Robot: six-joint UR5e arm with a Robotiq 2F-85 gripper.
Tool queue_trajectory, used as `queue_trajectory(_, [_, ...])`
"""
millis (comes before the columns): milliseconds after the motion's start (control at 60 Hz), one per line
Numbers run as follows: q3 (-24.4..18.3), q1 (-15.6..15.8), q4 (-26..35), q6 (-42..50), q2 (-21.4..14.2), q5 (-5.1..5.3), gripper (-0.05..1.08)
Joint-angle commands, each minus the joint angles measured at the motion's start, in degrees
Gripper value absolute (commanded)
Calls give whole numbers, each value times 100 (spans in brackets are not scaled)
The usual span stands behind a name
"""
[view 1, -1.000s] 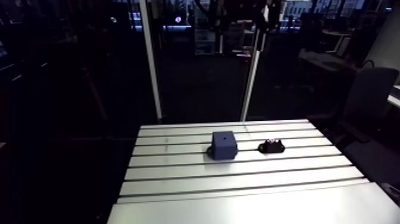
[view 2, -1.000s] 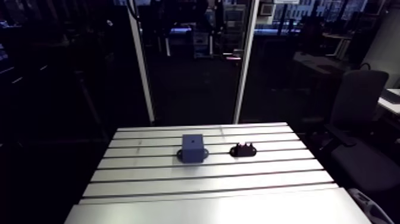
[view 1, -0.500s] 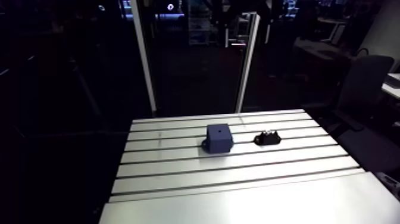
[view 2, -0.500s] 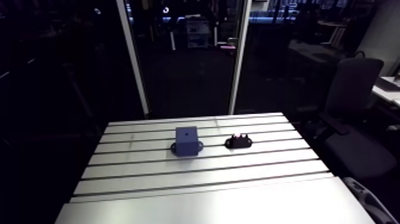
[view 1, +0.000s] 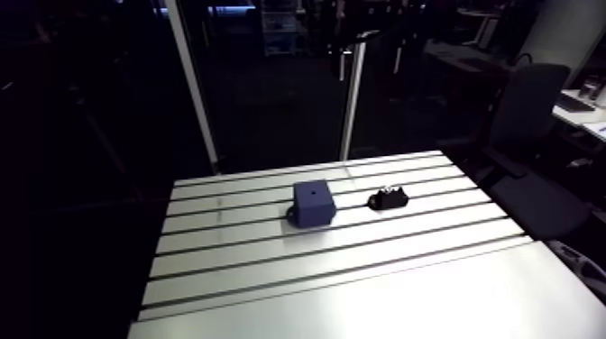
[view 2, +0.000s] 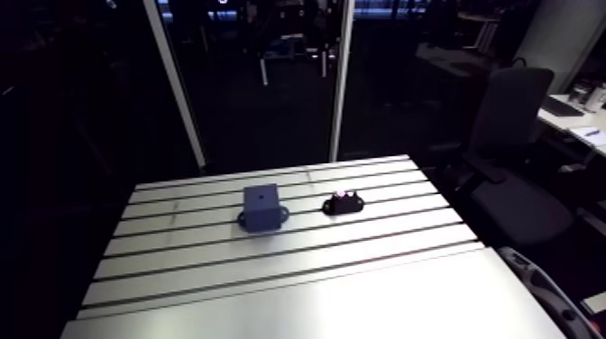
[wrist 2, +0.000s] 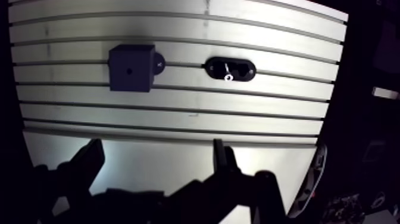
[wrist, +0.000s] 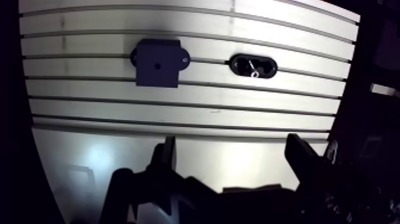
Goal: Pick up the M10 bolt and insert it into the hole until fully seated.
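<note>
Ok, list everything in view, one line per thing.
table: one, silver aluminium with slots, under everything.
block: one, dark blue, with a hole in its top, on the table ahead of the jaws.
holder: one, black, on the table beside the block, apart from it.
bolt: one, small and shiny, lying in the holder.
jaws: two, dark, apart with nothing between them, well short of the block and the holder.
</note>
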Motion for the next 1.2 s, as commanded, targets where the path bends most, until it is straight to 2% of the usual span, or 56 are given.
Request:
queue_trajectory(17, [355,-352,-318,-247,-30,57,1])
queue_trajectory(333, [743,-625,-831,-305,-40,127,1])
queue_trajectory(400, [840,-732,-977,-303,-24,212,1])
queue_trajectory(567, [1033,-831,-1159,-336,11,250,1])
queue_trajectory(833, [1359,-1129,-1480,-479,108,243,1])
queue_trajectory(1200, [1538,-1142,-1831,-469,386,243,1])
